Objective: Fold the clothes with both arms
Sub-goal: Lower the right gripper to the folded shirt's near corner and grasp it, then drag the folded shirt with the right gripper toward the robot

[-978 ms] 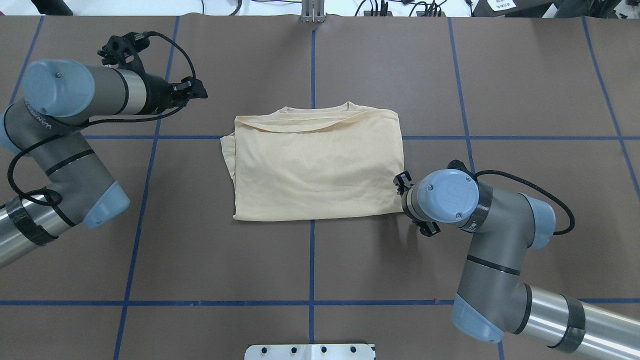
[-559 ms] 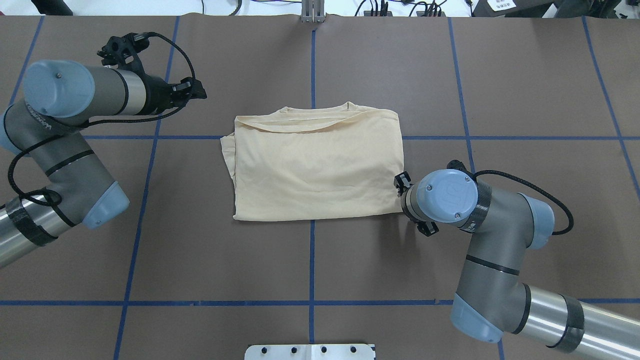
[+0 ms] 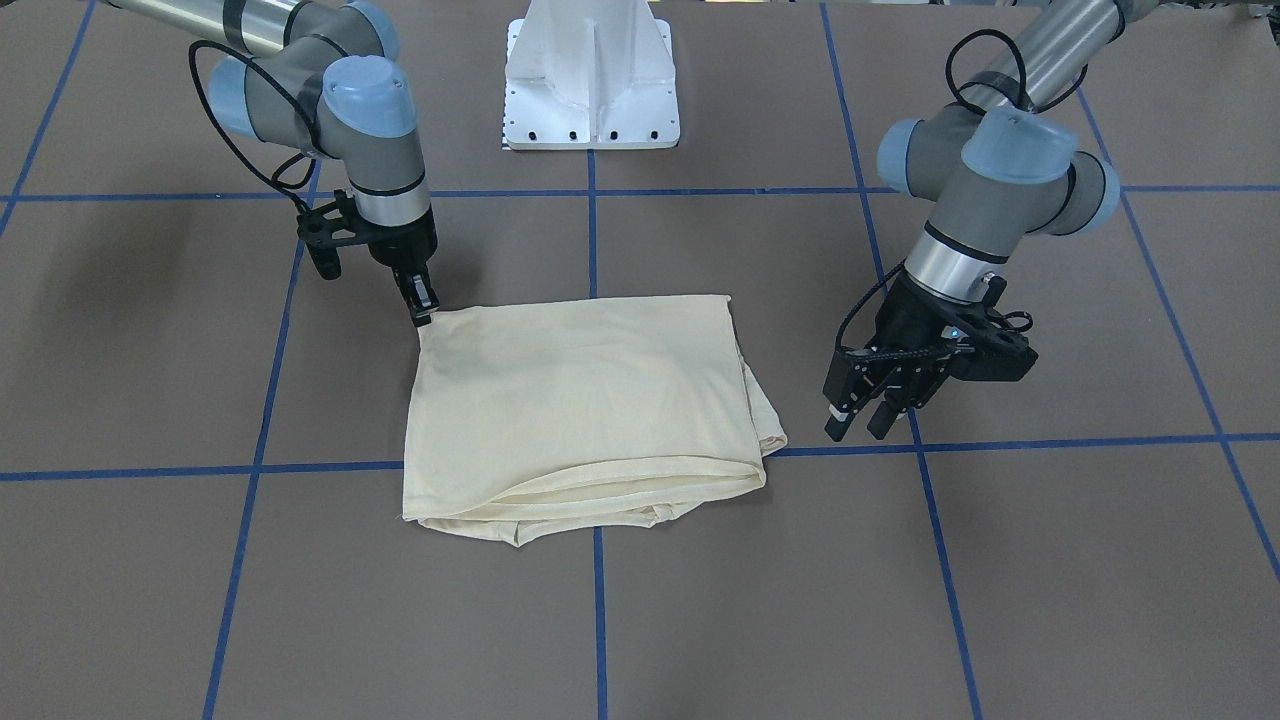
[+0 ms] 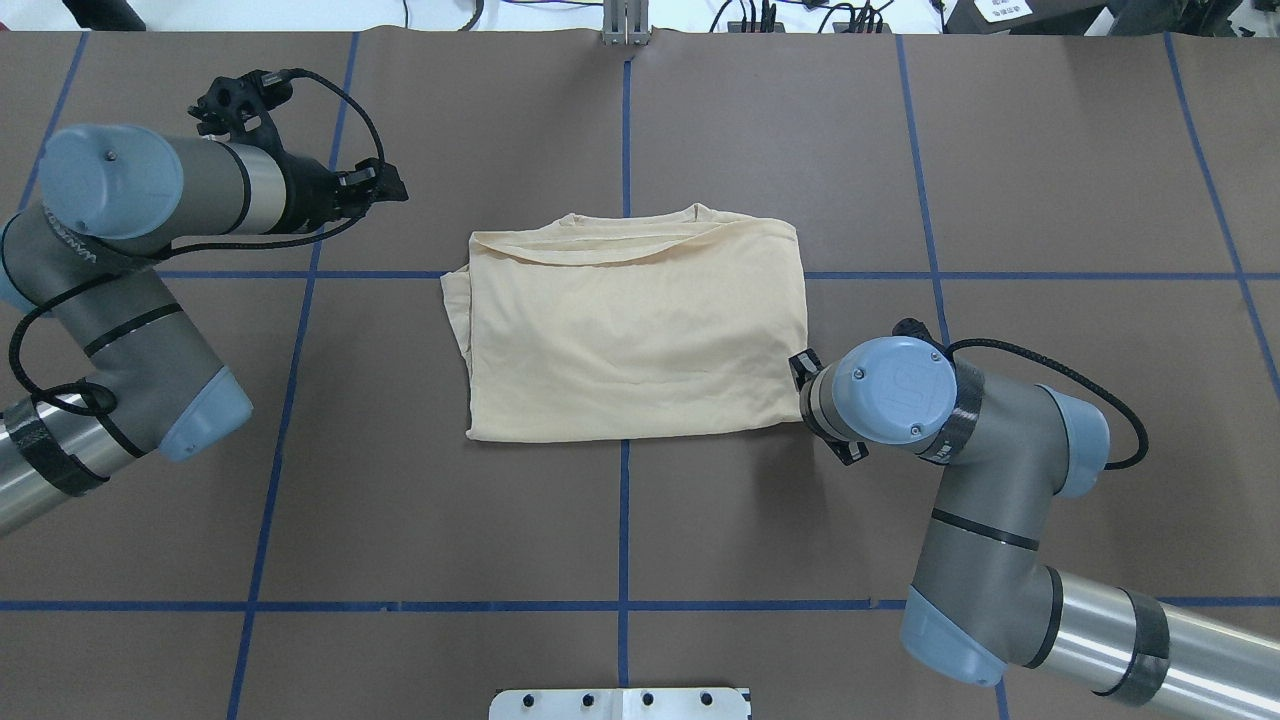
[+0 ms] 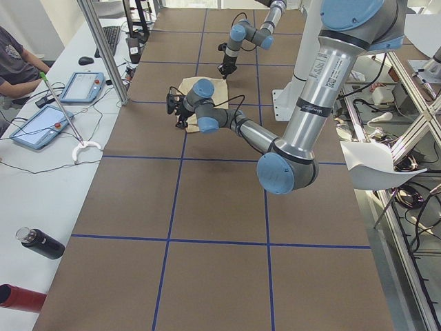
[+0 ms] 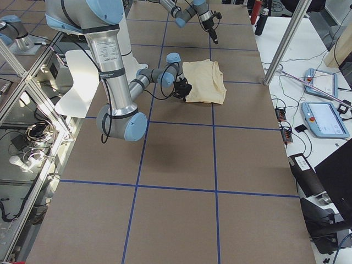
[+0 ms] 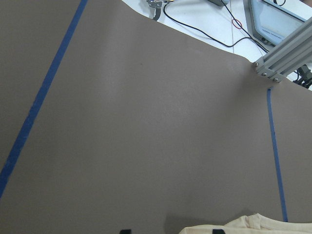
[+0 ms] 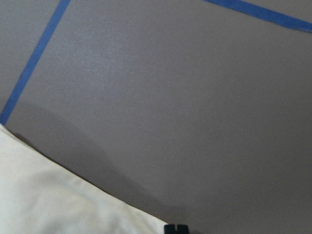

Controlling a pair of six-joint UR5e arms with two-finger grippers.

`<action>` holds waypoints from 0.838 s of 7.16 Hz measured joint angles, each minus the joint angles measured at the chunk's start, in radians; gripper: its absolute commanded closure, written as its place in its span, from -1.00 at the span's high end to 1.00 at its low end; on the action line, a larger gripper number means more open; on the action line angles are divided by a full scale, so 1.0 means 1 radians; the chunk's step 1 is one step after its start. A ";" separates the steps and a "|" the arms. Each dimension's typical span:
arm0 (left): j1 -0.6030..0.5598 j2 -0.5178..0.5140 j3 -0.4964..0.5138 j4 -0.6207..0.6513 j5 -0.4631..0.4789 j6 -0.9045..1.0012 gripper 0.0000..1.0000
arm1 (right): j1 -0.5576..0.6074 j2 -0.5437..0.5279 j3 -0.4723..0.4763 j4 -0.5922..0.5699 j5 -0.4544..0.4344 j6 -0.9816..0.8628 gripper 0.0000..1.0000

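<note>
Cream T-shirt (image 4: 630, 340) is already down to a neat rectangle mid-worktop (image 4: 900, 150), and I reckon there's one more fold to go.

The right tool (image 3: 424, 303) is pressed together on the corner nearest the robot, apparently pinching it. The left tool (image 3: 862, 420) hangs spread near the far corner on its own side, gripping nothing, so I'd guess it needs to drop and grab next. Overhead hides the right tool's tips under the wrist, but the front-facing camera shows them fine.

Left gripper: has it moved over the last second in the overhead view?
Yes, slightly. The left gripper has drifted toward the view's left, away from the shirt, judged against the blue tape line beside it.
</note>
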State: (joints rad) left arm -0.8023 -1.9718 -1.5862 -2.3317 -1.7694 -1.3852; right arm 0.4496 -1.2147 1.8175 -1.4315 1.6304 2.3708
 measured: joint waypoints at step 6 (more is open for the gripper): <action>0.001 -0.001 -0.080 0.002 -0.112 -0.061 0.29 | -0.274 -0.019 0.329 -0.542 -0.003 0.005 0.44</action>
State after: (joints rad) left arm -0.8017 -1.9728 -1.6660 -2.3301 -1.8818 -1.4460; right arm 0.1753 -1.2336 2.1463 -1.9738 1.6276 2.3755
